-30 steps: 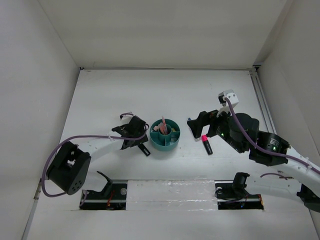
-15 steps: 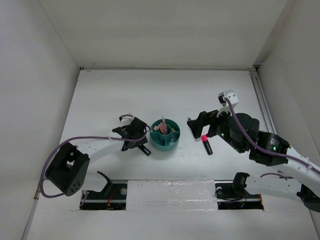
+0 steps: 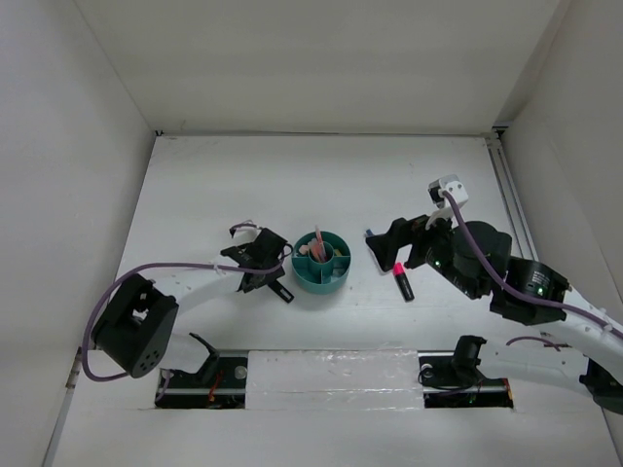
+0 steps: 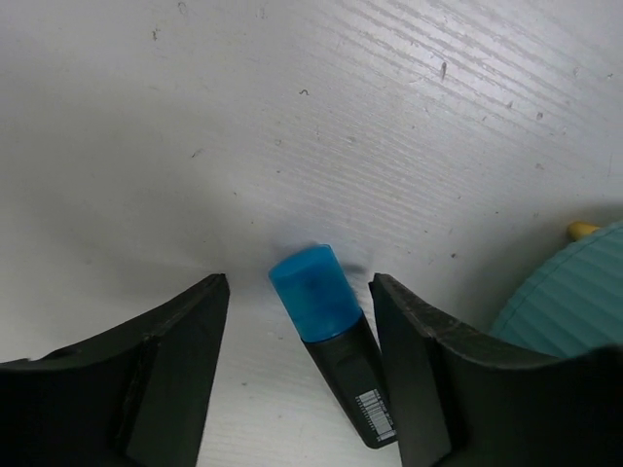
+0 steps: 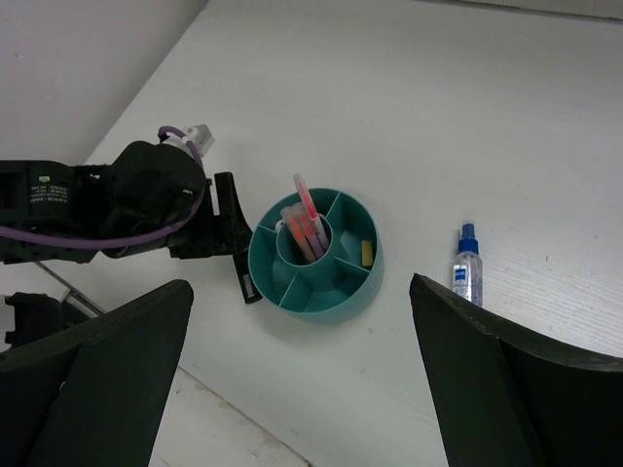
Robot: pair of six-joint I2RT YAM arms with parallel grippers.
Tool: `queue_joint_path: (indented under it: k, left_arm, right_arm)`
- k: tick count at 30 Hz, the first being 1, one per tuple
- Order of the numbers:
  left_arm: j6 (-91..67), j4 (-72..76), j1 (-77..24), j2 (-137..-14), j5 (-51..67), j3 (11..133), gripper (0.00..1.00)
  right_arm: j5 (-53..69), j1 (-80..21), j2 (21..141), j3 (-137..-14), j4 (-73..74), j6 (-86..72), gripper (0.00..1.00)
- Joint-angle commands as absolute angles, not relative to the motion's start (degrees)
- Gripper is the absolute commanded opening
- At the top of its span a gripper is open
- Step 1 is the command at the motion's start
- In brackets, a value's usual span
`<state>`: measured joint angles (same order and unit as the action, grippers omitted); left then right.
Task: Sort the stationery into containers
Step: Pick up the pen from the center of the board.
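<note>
The round teal organizer (image 3: 322,261) (image 5: 313,258) stands mid-table with pinkish-orange pencils (image 5: 305,222) in its central cup and a tan eraser (image 5: 367,253) in an outer compartment. A black blue-capped marker (image 4: 316,292) (image 3: 280,289) lies flat just left of it. My left gripper (image 4: 299,287) (image 3: 261,269) is low over that marker, its jaws open on either side of the cap, with a gap on the left side. Held above the table right of the organizer, my right gripper (image 5: 300,287) (image 3: 382,248) is open and empty. A pink-capped marker (image 3: 402,280) lies below it.
A clear blue-capped spray bottle (image 5: 468,265) lies right of the organizer. White walls enclose the table on the left, back and right. The arm bases and a taped strip (image 3: 331,375) run along the near edge.
The left jaws have narrowed around the blue-capped marker. The right arm has shifted very slightly and its jaws stay wide.
</note>
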<state>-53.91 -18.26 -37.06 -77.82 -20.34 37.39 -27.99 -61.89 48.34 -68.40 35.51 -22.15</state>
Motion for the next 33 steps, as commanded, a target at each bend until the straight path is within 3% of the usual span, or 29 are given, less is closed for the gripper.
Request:
queue_joint_path:
  k: [1, 4, 8, 26, 30, 33]
  left_arm:
    - [-56.2, -19.2, -37.2, -80.1, -19.0, 36.7, 0.55]
    - [-56.8, -19.2, -37.2, -80.1, -19.0, 36.7, 0.43]
    - [-56.8, -19.7, -37.2, -80.1, -19.0, 36.7, 0.4]
    - [-57.3, -19.7, -38.2, -80.6, -18.3, 37.7, 0.38]
    - [-57.3, -18.3, -38.2, -81.7, -17.2, 36.6, 0.22]
    - [-57.3, -17.8, -38.2, -81.7, -17.2, 36.6, 0.15]
  right_arm:
    - [-27.5, -61.6, 46.6, -69.3, 32.2, -21.2, 1.0]
    - [-27.5, -61.6, 46.1, -69.3, 32.2, -20.7, 1.0]
    - [-27.5, -61.6, 45.5, -69.3, 32.2, -20.7, 1.0]
    - [-27.5, -61.6, 45.5, -70.3, 32.7, -20.1, 1.0]
    - [-27.5, -61.6, 45.0, -70.3, 33.2, -20.1, 1.0]
    - [-28.0, -61.6, 45.0, -70.3, 33.2, -20.1, 1.0]
